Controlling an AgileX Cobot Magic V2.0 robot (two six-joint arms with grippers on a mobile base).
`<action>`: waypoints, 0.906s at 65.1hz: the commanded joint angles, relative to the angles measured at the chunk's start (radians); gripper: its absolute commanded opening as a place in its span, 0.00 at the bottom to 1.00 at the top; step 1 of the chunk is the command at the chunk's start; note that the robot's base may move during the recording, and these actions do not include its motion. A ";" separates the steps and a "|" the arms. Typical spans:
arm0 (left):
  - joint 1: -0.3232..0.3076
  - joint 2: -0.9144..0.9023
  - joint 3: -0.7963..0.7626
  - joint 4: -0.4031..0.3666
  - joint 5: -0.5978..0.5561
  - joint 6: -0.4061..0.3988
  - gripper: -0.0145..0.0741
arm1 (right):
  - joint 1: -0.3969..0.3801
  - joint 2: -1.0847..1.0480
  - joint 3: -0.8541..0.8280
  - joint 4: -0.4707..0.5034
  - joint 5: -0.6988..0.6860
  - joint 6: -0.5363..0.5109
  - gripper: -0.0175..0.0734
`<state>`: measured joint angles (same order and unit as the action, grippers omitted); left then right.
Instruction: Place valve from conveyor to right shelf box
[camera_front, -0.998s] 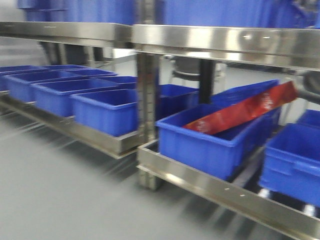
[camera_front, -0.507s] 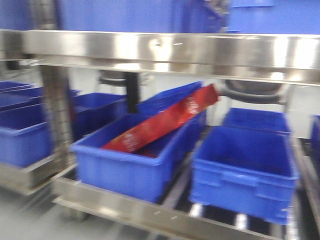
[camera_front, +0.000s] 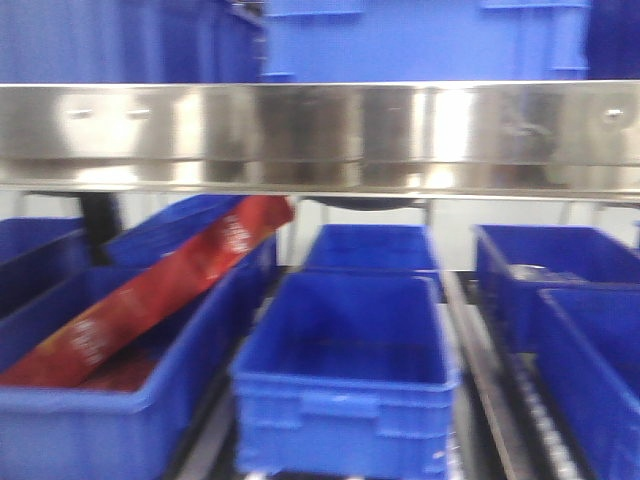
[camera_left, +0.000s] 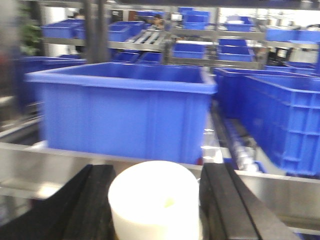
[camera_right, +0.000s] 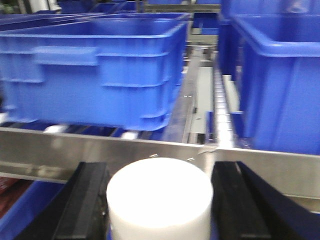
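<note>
Shelving filled the front view, a little blurred: a steel shelf edge (camera_front: 320, 135) ran across the top with rows of blue boxes beneath. The middle box (camera_front: 345, 350) looked bare inside, the left box (camera_front: 60, 420) held a slanted red packet (camera_front: 150, 290), and further boxes (camera_front: 560, 270) sat off to the right. The conveyor was in sight between the boxes. The right gripper (camera_right: 160, 165) was clamped on a white cylinder (camera_right: 159, 200), black fingers against both its sides, and I took that piece for the valve. It stood with its round face up between the fingers. The left gripper (camera_left: 157, 167) held a second white cylinder (camera_left: 154, 205) in the same way. From the right gripper a steel rail (camera_right: 150, 150) crossed just ahead. Beyond and above the rail sat one blue crate (camera_right: 95, 70) ahead to the left and a taller crate (camera_right: 280, 75) to the right. To my eye the valve lay lower than either rim, so the drop would call for a lift over rail and wall, then a push forward. The right arm seemed the natural one for it. Which crate was the intended one I could not tell.
</note>
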<state>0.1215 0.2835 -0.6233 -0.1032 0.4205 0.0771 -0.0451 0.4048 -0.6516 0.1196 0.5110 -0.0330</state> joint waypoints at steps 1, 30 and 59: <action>0.001 -0.008 -0.008 -0.007 -0.050 -0.006 0.04 | -0.001 -0.008 -0.009 -0.006 -0.071 -0.003 0.01; 0.001 -0.008 -0.008 -0.007 -0.050 -0.006 0.04 | -0.001 -0.008 -0.009 -0.006 -0.071 -0.003 0.01; 0.001 -0.008 -0.008 -0.007 -0.050 -0.006 0.04 | -0.001 -0.008 -0.009 -0.006 -0.071 -0.003 0.01</action>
<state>0.1215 0.2835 -0.6233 -0.1032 0.4205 0.0771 -0.0451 0.4048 -0.6478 0.1198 0.5118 -0.0322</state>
